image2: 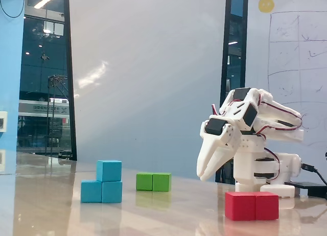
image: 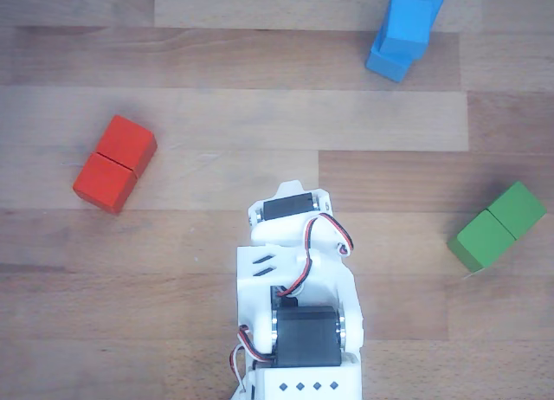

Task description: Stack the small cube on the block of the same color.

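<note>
In the other view, which looks straight down, the small cube (image: pixel 412 21) is being carried on top of the block of the same color (image: pixel 396 55) near the upper right edge of the picture, slightly twisted against the block beneath it and covering the block's middle and far part, so that the block's nearer end and a far corner are being left showing. The red block (image: pixel 115 163) is lying at the left on the wooden surface (image: pixel 260 114), well apart from the blue pair, and the green block (image: pixel 498 226) is lying at the right. The white arm (image: pixel 299 305) with its black motors and red and black wires is being seen from above at the bottom middle, and the tool itself is being hidden under the arm here. In the fixed view, from the side at surface height, the small cube (image2: pixel 109 170) is being seen resting on the right half of the block of the same color (image2: pixel 101 191) at the left, with the green block (image2: pixel 153 182) farther back and the red block (image2: pixel 252 205) in the foreground at the right. The tool (image2: pixel 203 177) is hanging tilted downward above the surface (image2: pixel 163 218), apart from every block, with its fingers lying together and nothing between them.
</note>
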